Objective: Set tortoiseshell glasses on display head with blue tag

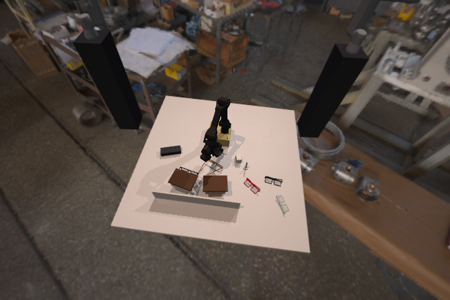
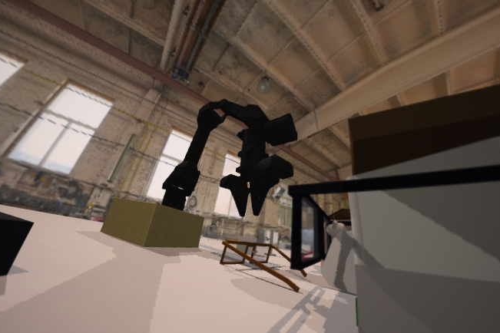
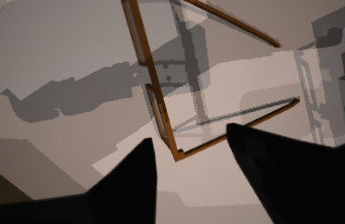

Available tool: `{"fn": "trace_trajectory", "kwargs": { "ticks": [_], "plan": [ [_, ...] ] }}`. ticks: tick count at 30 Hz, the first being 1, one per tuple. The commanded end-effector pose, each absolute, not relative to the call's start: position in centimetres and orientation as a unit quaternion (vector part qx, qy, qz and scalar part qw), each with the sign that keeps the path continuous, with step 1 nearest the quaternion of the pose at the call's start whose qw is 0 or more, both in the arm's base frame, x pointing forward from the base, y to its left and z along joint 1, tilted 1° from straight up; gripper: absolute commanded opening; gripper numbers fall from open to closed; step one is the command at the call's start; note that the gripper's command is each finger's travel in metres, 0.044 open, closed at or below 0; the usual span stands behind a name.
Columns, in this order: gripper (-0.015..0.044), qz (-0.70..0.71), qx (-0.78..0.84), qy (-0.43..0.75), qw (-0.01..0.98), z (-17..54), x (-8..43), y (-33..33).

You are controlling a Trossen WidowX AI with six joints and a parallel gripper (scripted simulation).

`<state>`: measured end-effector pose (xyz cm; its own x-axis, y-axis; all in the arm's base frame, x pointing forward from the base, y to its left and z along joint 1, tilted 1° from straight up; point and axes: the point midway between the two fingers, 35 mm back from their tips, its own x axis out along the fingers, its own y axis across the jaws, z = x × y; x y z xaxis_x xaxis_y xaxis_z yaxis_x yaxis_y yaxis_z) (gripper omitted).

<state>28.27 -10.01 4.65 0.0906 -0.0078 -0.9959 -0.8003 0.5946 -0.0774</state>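
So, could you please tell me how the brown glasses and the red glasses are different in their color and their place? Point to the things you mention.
The brown glasses [image 1: 218, 164] [image 2: 258, 262] [image 3: 160, 100] have an orange-brown frame, while the red glasses [image 1: 251, 186] are bright red. The brown glasses lie right below the gripper [image 1: 211, 160] [image 2: 250, 215] [image 3: 190, 132]; the red glasses lie off to one side, past the small pale block [image 1: 238, 158]. Both are on the table, on no head.
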Motion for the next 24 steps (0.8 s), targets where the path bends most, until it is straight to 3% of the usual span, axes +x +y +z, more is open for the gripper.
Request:
{"fn": "trace_trajectory", "kwargs": {
  "ticks": [1, 6, 9, 24],
  "plan": [
    [0.0200, 0.336, -0.359, 0.607, 0.625, 2.91, 27.45, -10.33],
    [0.0200, 0.336, -0.359, 0.607, 0.625, 2.90, 27.22, -10.39],
    [0.0121, 0.336, -0.359, 0.607, 0.625, 2.90, 27.22, -10.39],
    [0.0120, 0.336, -0.359, 0.607, 0.625, 2.34, 27.25, -10.39]
  ]
}}
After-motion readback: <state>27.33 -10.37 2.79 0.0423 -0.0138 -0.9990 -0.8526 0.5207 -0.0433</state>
